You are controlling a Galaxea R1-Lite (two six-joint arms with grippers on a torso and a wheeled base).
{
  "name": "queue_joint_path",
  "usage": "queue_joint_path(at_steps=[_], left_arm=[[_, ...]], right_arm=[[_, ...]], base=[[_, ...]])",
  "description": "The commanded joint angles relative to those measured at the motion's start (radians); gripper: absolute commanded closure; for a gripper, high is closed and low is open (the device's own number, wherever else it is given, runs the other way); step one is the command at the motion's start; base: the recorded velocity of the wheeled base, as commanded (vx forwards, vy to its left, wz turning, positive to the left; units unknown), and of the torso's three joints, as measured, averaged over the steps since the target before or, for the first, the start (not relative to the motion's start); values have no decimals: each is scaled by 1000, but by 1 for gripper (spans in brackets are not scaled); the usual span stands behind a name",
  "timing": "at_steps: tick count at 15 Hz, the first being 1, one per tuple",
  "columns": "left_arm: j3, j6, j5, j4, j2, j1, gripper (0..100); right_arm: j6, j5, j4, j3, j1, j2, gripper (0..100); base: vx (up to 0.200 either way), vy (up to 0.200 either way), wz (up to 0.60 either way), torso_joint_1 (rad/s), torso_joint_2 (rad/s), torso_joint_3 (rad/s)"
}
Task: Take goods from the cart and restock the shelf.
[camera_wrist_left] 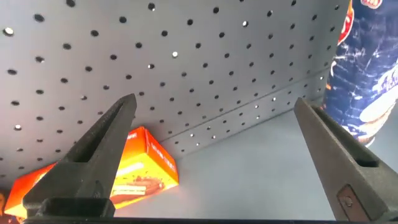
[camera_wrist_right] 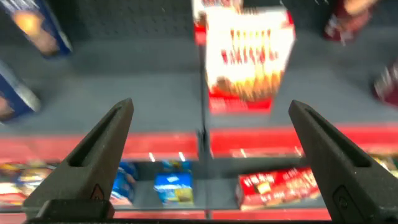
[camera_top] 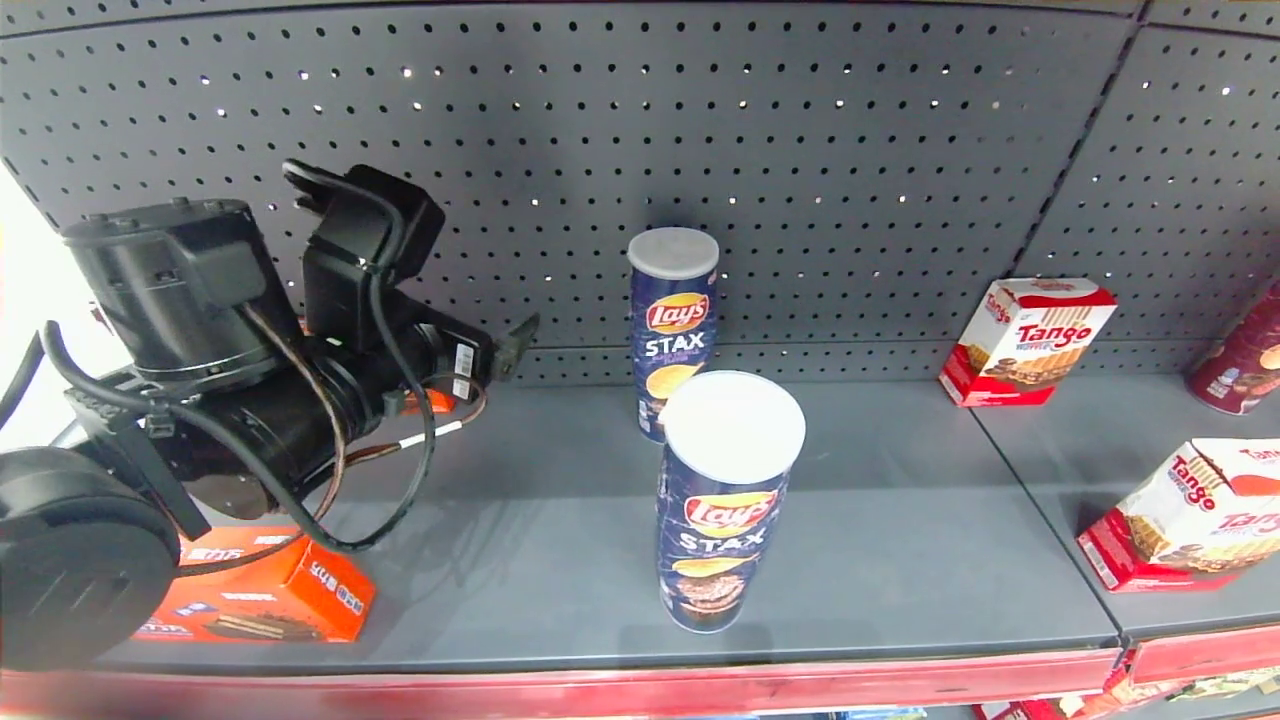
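Two tall blue chip cans stand mid-shelf, one at the back (camera_top: pixel 672 330) and one nearer the front (camera_top: pixel 725 500). The grey shelf (camera_top: pixel 900 520) has a pegboard back wall. My left gripper (camera_top: pixel 505 350) hovers low over the shelf's back left, left of the rear can, open with nothing between its fingers (camera_wrist_left: pixel 102 146). Past them an orange box (camera_wrist_left: pixel 140 165) lies against the back wall, and a blue can (camera_wrist_left: pixel 367 81) shows at the side. My right gripper (camera_wrist_right: pixel 210 107) is open and empty in front of the shelf's red edge (camera_wrist_right: pixel 267 140), facing a red-and-white wafer box (camera_wrist_right: pixel 249 59).
Another orange box (camera_top: pixel 290 595) lies at the front left under my left arm. Two wafer boxes (camera_top: pixel 1030 340) (camera_top: pixel 1190 515) and a dark red can (camera_top: pixel 1245 355) occupy the right shelf section. Packaged goods (camera_wrist_right: pixel 273 186) fill the lower shelf. Bare shelf lies right of the cans.
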Motion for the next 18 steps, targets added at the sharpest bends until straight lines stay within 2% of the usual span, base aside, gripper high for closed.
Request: queue_joint_path(at_steps=[1,4,9,11,13,18], left_arm=[[25,0,0,-5,-12,0,0],[51,0,-3,-40,-12,1,0],[67,7,-5,-103,2,0,0],[64,20,-5,-117,14,-3,0],[64,20,-5,-119,14,0,0],[41,20,-5,-117,36,1,0]], right_arm=[[-86,72,-31,-291,83,521,0],[-188,74,-159,-314,195,750,0],[-234,34,-188,-381,367,929,0],[-242,-9,-229,-364,487,1000,0],[-242,-14,-229,-372,550,1043,0],[-244,-15,-260,-412,628,1136,0]], base=[[0,0,0,0,0,0],[0,0,0,0,0,0],[0,0,0,0,0,0],[0,0,0,0,0,0],[0,0,0,0,0,0],[0,0,0,0,0,0]])
